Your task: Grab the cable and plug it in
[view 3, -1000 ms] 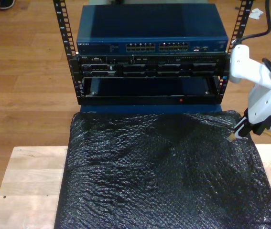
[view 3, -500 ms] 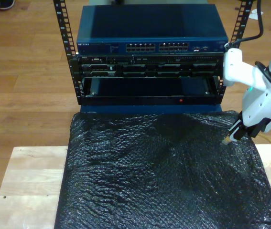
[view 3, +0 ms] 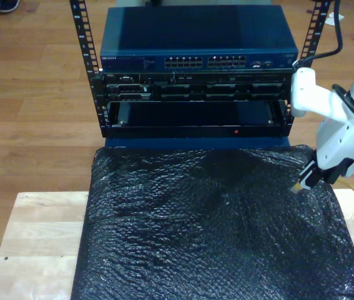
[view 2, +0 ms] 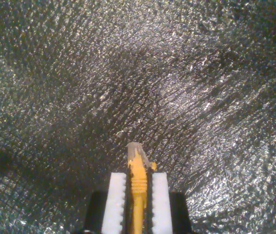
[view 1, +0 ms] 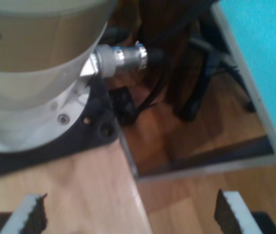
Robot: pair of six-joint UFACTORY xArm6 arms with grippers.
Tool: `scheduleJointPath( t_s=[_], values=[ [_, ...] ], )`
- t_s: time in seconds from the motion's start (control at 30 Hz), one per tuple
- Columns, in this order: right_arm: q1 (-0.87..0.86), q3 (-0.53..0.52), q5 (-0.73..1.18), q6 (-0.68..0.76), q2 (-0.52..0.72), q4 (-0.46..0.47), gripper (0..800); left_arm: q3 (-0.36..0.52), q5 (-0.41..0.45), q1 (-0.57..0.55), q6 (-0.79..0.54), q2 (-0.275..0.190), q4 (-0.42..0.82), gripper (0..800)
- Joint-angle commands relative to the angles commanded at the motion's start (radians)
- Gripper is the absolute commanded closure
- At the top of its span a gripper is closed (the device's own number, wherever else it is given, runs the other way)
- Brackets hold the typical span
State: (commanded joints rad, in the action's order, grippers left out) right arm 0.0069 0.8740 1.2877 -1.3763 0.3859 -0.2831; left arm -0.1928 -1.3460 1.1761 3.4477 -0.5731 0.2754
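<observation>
My second claw (view 3: 306, 180) has edged slightly toward the exterior view's right since the earlier frame, pinching the cable (view 2: 138, 187) over the black mat (view 3: 214, 231) near its right edge. My first claw (view 1: 128, 214) is spread.

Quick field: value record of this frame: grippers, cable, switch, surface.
second gripper: my second gripper shut on the cable, above the mat at the exterior view's right
plug: clear plug sticks out past the fingertips, not inserted
first gripper: my first gripper open, holds nothing
switch: blue network switch in a rack, ports facing the table
surface: black bubble-wrap mat on a wooden table
</observation>
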Motion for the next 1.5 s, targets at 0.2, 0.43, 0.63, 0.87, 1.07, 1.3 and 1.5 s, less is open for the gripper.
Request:
scheduleJointPath(
  t_s=[0.2, 0.43, 0.63, 0.87, 1.07, 1.3, 1.5],
  values=[
    [0.000, 0.003, -0.023, -0.003, 0.000, 0.026, 798, 0.081, 0.150, 0.051, -0.012, 0.002, -0.005, 0],
    [0.051, -0.014, -0.114, 0.000, 0.003, 0.086, 799, 0.097, 0.213, 0.074, -0.012, 0.003, -0.011, 0],
    [0.112, -0.058, -0.262, 0.002, 0.009, 0.158, 799, 0.092, 0.206, 0.074, -0.012, 0.021, -0.009, 0],
    [0.143, -0.089, -0.450, 0.003, 0.008, 0.180, 799, 0.091, 0.203, 0.074, -0.014, 0.032, -0.011, 0],
    [0.172, -0.224, -0.761, 0.003, 0.037, 0.258, 800, 0.091, 0.204, 0.074, -0.014, 0.032, -0.011, 0],
    [0.170, -0.353, -0.980, -0.003, 0.048, 0.319, 799, 0.091, 0.204, 0.074, -0.014, 0.032, -0.009, 0],
    [0.170, -0.446, -1.165, 0.000, 0.064, 0.377, 799, 0.091, 0.204, 0.074, -0.014, 0.032, -0.011, 0]
  ],
)
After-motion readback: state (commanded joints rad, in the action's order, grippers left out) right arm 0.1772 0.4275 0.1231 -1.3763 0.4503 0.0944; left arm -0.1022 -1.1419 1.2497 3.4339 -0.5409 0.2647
